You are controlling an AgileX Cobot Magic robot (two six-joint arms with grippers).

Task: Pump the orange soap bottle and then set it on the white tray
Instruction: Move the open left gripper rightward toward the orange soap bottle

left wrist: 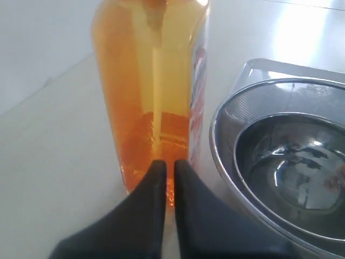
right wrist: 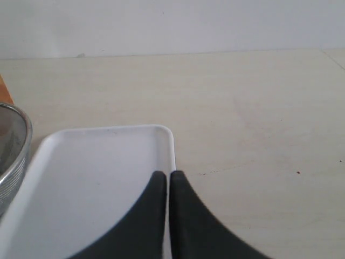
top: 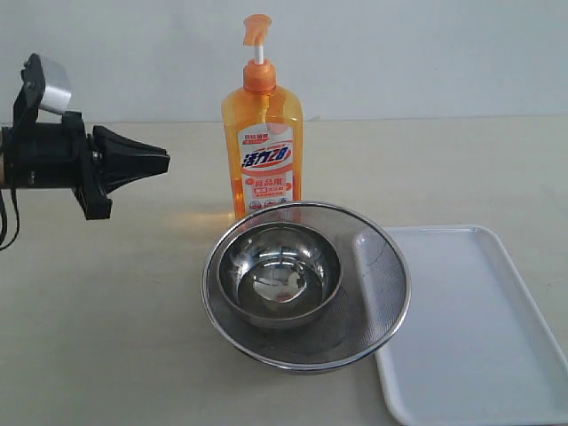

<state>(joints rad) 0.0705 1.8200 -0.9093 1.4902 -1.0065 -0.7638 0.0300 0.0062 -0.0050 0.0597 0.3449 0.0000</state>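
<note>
Left gripper (top: 163,162): at the left edge of the exterior frame, held level above the worktop (top: 106,311). The 2 black fingers are pressed together with only a thin slit between them, and nothing is held. The tips point toward the orange soap bottle (top: 262,151), with a clear gap to it. In the left wrist view the closed left gripper (left wrist: 164,164) lines up with the lower part of the orange soap bottle (left wrist: 145,97).

Right gripper (right wrist: 168,174): seen in the right wrist view only. Its fingers are closed against each other, empty, and lined up with the right edge of the white tray (right wrist: 97,178) in that view.

Orange soap bottle: upper centre of the exterior frame, upright on the worktop. The pump head (top: 257,31) is raised on its white stem, and the label faces the camera. It is not on the tray.

White tray (top: 470,328): lower right of the exterior frame, flat on the worktop, nothing on it.

Mesh strainer bowl (top: 373,302): lower centre of the exterior frame, in front of the bottle. Its right rim overlaps the tray's left edge there; contact cannot be told. 1 smaller steel bowl (top: 321,257) sits inside it.
</note>
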